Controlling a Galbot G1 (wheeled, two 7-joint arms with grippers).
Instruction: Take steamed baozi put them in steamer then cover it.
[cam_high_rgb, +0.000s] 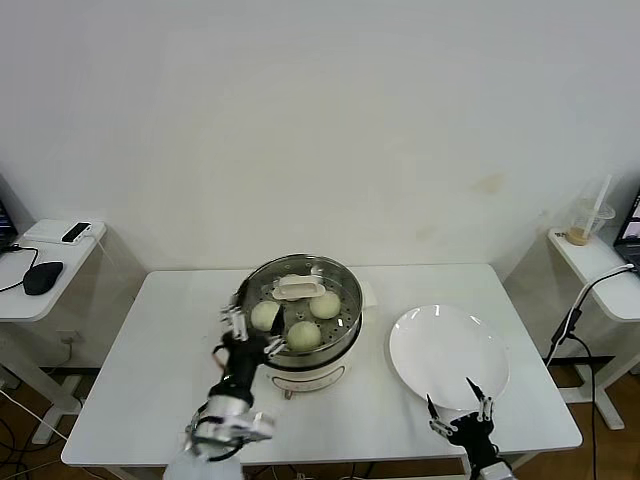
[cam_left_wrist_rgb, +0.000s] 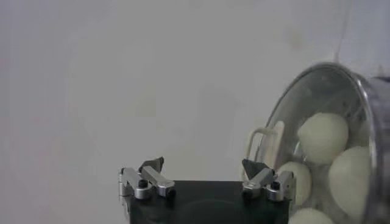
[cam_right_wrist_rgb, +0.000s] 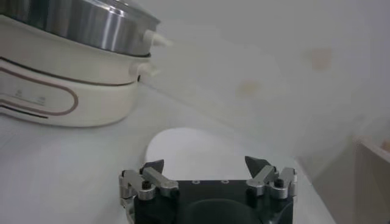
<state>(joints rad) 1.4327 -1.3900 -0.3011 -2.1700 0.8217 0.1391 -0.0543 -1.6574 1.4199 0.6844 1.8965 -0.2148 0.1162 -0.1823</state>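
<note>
The steamer stands mid-table on its white base. The glass cover lies on it, cream handle on top. Four baozi show through the glass. My left gripper is open and empty at the steamer's left rim. In the left wrist view its gripper is open beside the cover, the handle and several baozi. My right gripper is open and empty at the table's front right. The right wrist view shows the gripper and the steamer.
A bare white plate lies right of the steamer, just beyond my right gripper; it also shows in the right wrist view. A side table with a mouse stands at the left. Another side table with a cup stands at the right.
</note>
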